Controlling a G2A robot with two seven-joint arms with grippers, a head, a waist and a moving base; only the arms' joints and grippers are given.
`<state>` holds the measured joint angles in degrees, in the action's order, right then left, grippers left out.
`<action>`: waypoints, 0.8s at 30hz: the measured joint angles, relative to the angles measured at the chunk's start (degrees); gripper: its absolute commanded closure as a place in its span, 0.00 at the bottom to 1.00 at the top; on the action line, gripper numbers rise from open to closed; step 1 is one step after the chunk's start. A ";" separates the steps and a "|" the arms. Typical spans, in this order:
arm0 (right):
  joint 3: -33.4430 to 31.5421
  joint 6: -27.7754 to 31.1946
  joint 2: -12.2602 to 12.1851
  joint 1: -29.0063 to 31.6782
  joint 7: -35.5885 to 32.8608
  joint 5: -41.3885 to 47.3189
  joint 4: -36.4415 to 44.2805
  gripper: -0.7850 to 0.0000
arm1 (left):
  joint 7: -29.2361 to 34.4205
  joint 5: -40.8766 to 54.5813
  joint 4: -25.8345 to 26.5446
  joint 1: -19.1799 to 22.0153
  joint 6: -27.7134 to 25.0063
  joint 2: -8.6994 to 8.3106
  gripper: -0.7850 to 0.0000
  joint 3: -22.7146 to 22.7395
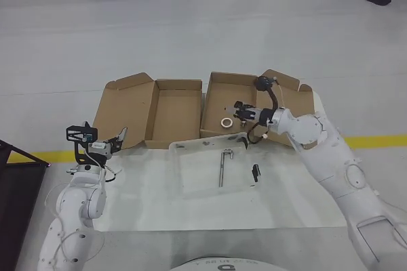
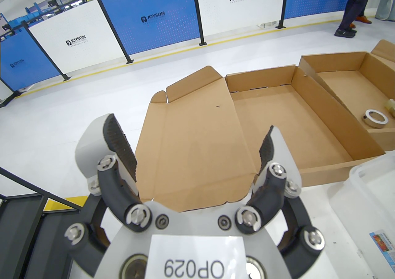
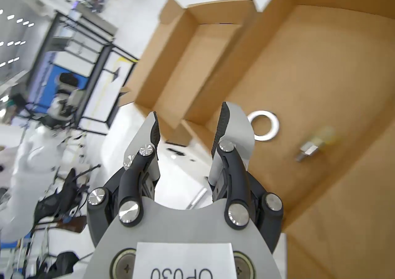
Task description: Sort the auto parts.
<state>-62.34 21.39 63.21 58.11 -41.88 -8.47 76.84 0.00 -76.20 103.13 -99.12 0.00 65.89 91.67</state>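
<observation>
right gripper (image 3: 189, 115) open and empty over the upper-centre box (image 1: 224, 91) near the ring (image 1: 226, 122), left gripper (image 2: 189, 122) wide open at mid-left

Matt cardboard boxes (image 1: 176, 115), shiny metal ring (image 1: 226, 122); transl. plastic tray (image 1: 197, 173)

Left gripper (image 2: 189, 138): jaws spread wide (dark and ribbed on the inner faces).
Nearer cardboard box (image 2: 287, 119): lid flap folded out flat.
Farther cardboard box (image 2: 345, 79): white ring (image 2: 376, 117) on its floor.

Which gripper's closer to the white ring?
Right. The right gripper is close by the white ring, over its box; the left gripper is past the other box's flap.
</observation>
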 measured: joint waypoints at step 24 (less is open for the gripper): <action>-2.09 9.40 -2.90 7.94 -20.07 -2.24 13.60 0.08 | 0.00 0.00 0.00 0.00 0.00 0.00 0.00 0.00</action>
<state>-64.43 30.80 60.31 66.05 -61.95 -10.71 90.44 0.00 -76.20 103.13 -99.12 0.00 65.89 91.67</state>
